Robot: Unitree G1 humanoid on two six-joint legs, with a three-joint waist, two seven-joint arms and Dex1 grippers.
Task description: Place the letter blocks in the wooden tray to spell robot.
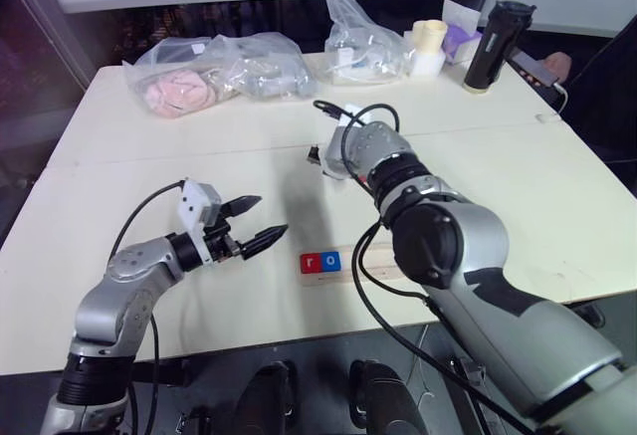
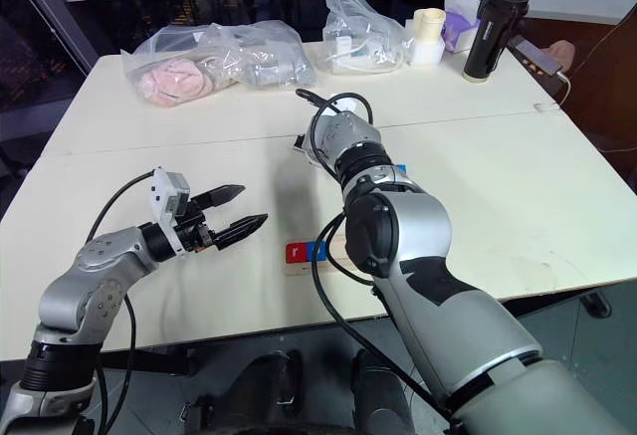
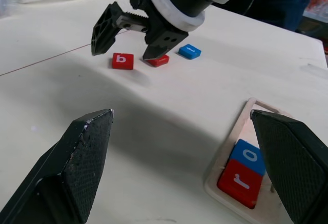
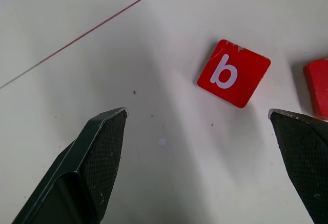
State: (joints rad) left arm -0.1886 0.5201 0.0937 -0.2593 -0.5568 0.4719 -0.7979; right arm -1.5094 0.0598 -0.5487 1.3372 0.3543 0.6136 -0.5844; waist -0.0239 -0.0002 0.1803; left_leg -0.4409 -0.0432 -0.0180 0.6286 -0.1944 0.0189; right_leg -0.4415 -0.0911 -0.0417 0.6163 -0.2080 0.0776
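Plastic bags (image 1: 224, 72), a black bottle (image 1: 495, 45) and a roll (image 1: 429, 47) crowd the table's (image 1: 119, 196) far edge. The wooden tray (image 3: 241, 131) near the front holds red r (image 3: 240, 182) and blue o (image 3: 249, 156); red b (image 4: 233, 73), another red tile (image 3: 158, 60) and a blue tile (image 3: 189, 52) lie loose beyond. The right gripper (image 3: 128, 39) hangs tilted down over b, jaws wide and empty; the left gripper (image 1: 251, 224) points level beside the tray, also spread, holding nothing.

Silver-grey arms, black cables, white wrist cameras, textured black pincer fingers (image 3: 84, 157).

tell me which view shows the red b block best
The right wrist view: the red b block lies flat on the table between the open right gripper's fingers, letter readable. The left wrist view shows it smaller, beyond the wooden tray.
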